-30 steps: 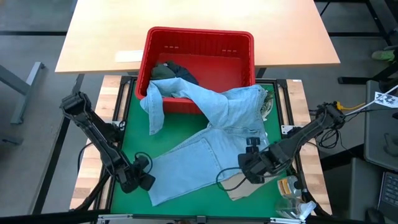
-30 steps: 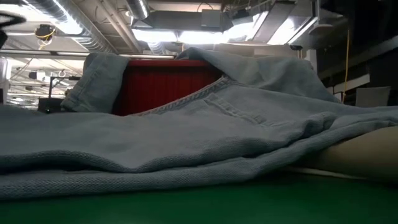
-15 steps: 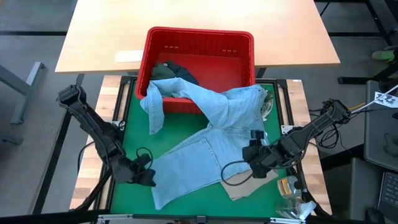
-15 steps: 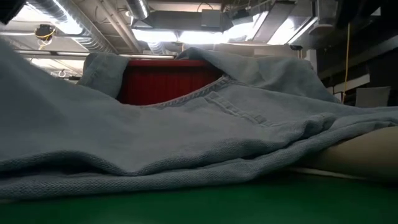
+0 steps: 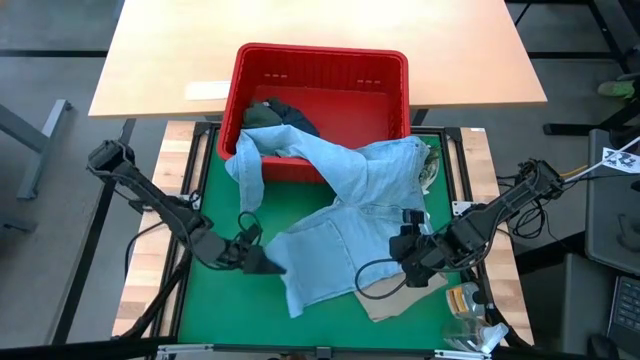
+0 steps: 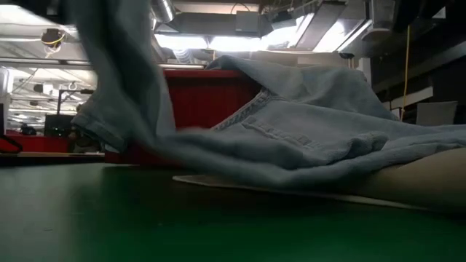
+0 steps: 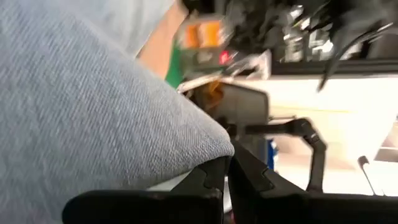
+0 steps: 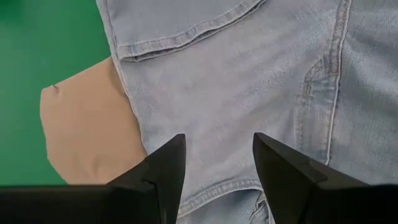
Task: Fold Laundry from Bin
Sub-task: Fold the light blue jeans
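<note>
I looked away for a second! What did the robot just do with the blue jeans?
The left gripper, shut on the jeans leg end, lifted it and carried it in toward the table's middle, folding that leg over. The right gripper drew back slightly and hovers open above the jeans. The red bin stayed put.

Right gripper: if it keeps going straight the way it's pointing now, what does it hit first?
Most likely the light blue jeans. The right gripper stands open, aimed at denim near a pocket seam. The beige garment lies off to one side, out of line. How far off the cloth is stays unclear.
</note>
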Robot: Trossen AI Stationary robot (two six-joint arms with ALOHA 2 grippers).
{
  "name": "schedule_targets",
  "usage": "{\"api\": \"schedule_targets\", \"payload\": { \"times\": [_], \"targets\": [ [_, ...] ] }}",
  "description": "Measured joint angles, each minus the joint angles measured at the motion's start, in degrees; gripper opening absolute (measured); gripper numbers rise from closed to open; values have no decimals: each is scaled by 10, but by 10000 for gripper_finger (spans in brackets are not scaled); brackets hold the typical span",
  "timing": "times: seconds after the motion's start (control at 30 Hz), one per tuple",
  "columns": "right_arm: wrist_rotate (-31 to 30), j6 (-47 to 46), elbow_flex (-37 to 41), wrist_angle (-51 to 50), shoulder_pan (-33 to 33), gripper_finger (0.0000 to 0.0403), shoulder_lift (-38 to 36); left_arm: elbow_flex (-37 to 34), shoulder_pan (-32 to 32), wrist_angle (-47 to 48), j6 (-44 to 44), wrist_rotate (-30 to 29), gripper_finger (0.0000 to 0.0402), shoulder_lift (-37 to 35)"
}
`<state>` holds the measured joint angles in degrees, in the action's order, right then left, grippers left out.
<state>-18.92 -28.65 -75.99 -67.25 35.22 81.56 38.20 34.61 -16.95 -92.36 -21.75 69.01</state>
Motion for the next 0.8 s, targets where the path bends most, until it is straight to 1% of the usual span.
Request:
{"api": "schedule_targets", "payload": {
  "times": [0.1,0.17,0.27,0.37,0.47,0.63,0.8],
  "targets": [
    [0,-9,0,3,0,186,0,0,-32,-27,40,3,0,8],
    [0,-20,0,5,0,186,0,1,-52,-43,62,16,0,19],
    [0,-31,0,12,0,186,0,25,-77,-46,96,38,0,46],
    [1,-31,0,13,0,186,0,71,-100,-47,144,72,0,85],
    [5,-32,-5,2,0,186,-2,121,-120,-48,185,93,0,123],
    [4,-33,-55,-50,1,186,-13,204,-152,-47,228,130,0,190],
    [-35,-32,-76,-54,0,186,-39,288,-185,-45,268,176,0,269]
  ]
}}
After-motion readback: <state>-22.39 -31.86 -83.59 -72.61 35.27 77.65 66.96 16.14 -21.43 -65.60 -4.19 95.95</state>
